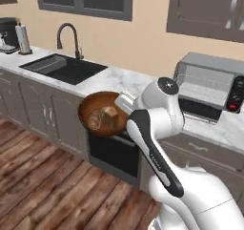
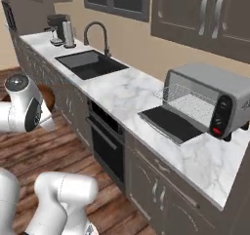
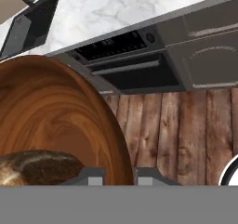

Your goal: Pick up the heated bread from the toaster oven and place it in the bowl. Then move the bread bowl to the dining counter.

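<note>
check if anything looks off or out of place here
The toaster oven door hangs open over the marble worktop with its rack bare. The bowl is off the worktop, held out over the wood floor by the gripper clamped on its rim, the bread inside. Nothing looks spilled or damaged.

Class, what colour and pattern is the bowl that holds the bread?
Reddish-brown wood with curved grain rings on the bowl; the hand view shows it best.

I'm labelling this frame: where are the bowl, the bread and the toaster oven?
bowl point(image 1: 90, 110), left base view, bare inner wall left of the bread.
bread point(image 1: 111, 115), left base view, its tan top.
toaster oven point(image 2: 222, 85), right base view, silver top panel.
</note>
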